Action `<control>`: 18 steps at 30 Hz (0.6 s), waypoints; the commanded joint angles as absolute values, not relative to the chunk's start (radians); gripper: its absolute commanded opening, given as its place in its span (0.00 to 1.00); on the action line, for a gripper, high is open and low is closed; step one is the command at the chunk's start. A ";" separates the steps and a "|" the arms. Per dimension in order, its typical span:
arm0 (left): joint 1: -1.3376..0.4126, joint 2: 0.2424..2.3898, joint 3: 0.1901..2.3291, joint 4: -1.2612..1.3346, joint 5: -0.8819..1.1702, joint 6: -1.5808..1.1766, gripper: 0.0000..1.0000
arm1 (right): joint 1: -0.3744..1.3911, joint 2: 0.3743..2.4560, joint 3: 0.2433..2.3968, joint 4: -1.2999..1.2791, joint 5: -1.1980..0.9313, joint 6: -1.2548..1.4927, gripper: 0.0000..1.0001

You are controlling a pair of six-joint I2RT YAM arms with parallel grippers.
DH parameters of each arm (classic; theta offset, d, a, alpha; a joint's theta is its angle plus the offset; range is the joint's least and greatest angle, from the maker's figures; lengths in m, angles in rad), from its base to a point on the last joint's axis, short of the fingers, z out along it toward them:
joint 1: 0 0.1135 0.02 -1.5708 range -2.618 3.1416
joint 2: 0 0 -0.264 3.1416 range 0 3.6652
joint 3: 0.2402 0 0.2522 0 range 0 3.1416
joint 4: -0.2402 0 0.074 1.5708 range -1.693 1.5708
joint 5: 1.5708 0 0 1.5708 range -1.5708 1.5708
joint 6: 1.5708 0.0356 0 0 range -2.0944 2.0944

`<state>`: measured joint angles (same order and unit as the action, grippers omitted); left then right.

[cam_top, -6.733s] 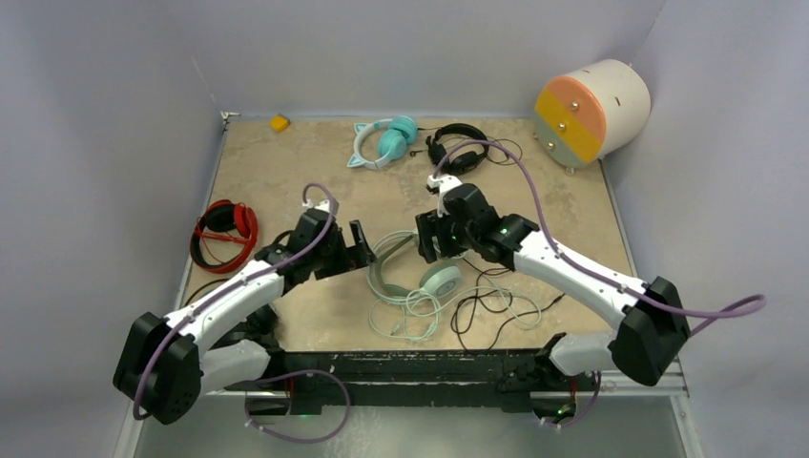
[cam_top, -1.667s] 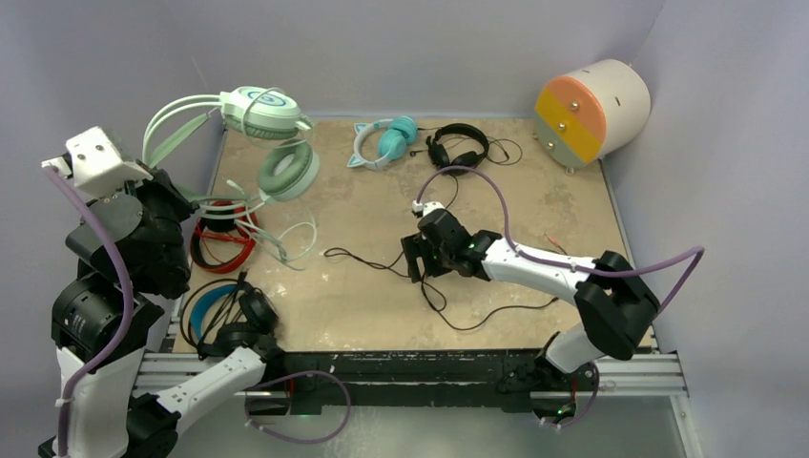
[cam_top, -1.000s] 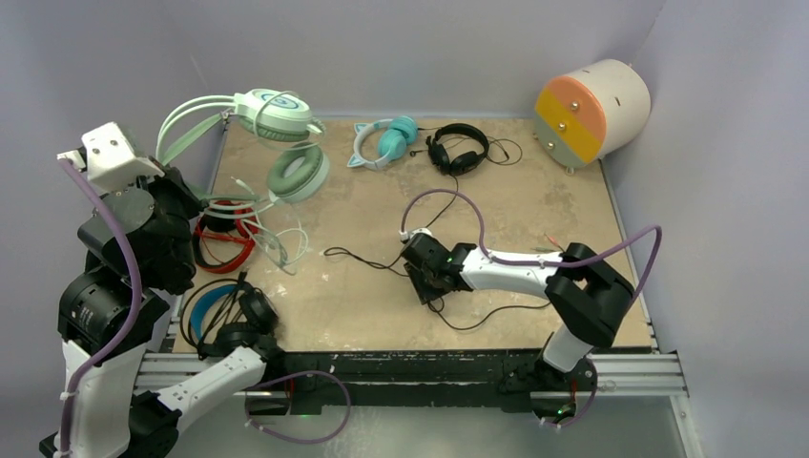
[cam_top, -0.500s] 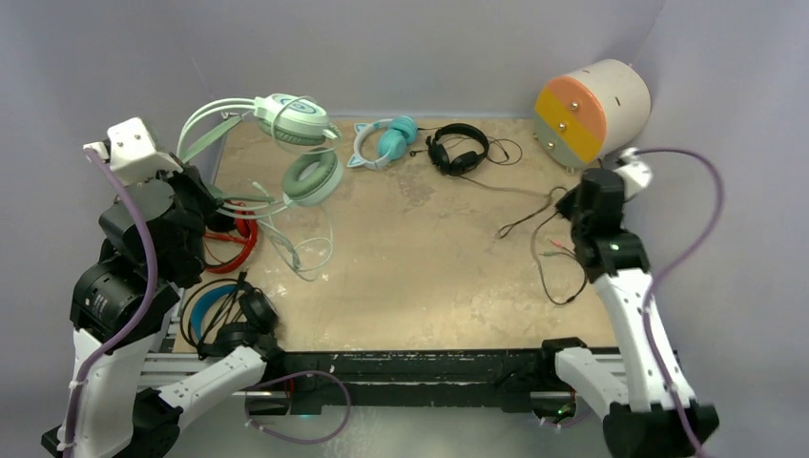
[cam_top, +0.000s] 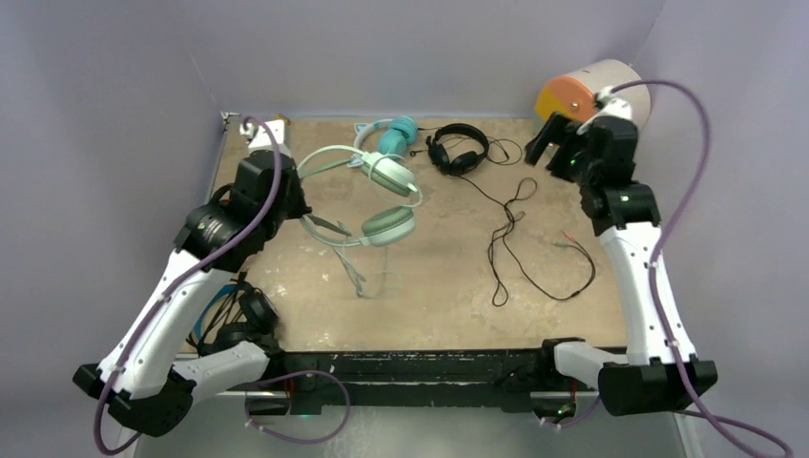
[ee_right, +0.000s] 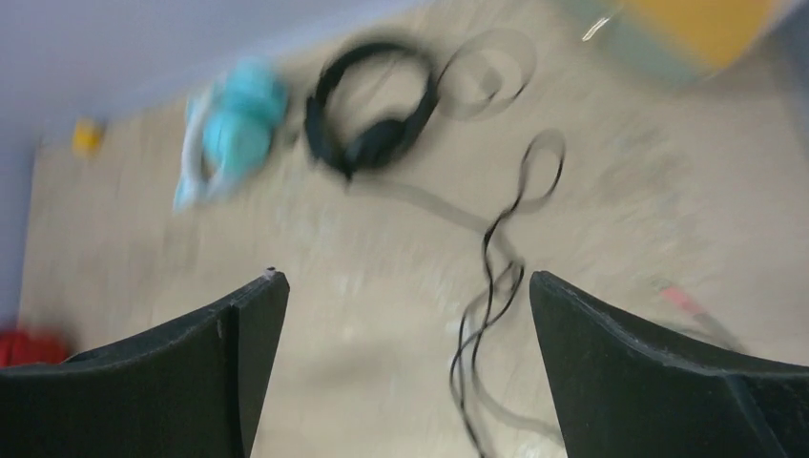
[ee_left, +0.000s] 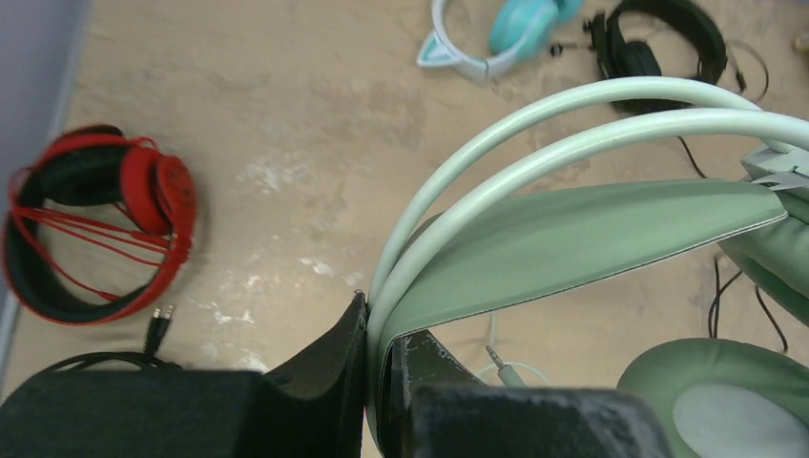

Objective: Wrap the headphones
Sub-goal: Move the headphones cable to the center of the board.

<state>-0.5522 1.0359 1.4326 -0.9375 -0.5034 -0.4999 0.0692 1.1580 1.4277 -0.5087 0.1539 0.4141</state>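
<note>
My left gripper (cam_top: 294, 202) (ee_left: 377, 315) is shut on the band of the mint-green headphones (cam_top: 367, 186) (ee_left: 591, 239). They hang above the left half of the table, and their pale cable (cam_top: 367, 277) trails down to its surface. My right gripper (cam_top: 546, 148) (ee_right: 405, 286) is open and empty, raised at the back right. A thin black cable (cam_top: 520, 239) (ee_right: 496, 277) lies loose on the table below it. This cable runs from the small black headphones (cam_top: 456, 148) (ee_right: 372, 95). Teal cat-eared headphones (cam_top: 386, 138) (ee_right: 234, 129) lie next to them. Red headphones (ee_left: 95, 224) lie at the left.
A cream drum with an orange face (cam_top: 591, 91) stands at the back right corner, just behind my right gripper. A small yellow object (ee_right: 86, 135) sits at the back left. Another black headset (cam_top: 250, 310) lies under my left arm at the near left edge.
My left arm came down from high on the left and carried the mint-green headphones over the table. My right arm rose to the back right, opened, and the black cable dropped onto the table.
</note>
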 commanded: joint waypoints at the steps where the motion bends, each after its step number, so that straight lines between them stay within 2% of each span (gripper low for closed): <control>1: -0.555 1.046 1.440 -0.798 -0.330 -0.609 0.00 | 0.071 1.125 1.206 -0.447 -0.360 0.336 0.99; 4: -0.555 1.066 1.449 -0.767 -0.283 -0.615 0.00 | 0.097 1.098 1.032 -0.324 -0.512 0.397 0.99; 8: -0.554 1.103 1.505 -0.761 -0.234 -0.618 0.00 | 0.240 1.132 0.914 -0.250 -0.529 0.361 0.97; 13: -0.555 1.114 1.542 -0.750 -0.208 -0.623 0.00 | 0.348 1.116 0.720 0.096 -0.675 0.419 0.81; 18: -0.554 1.129 1.534 -0.747 -0.228 -0.640 0.00 | 0.522 1.030 0.667 0.213 -0.562 0.385 0.77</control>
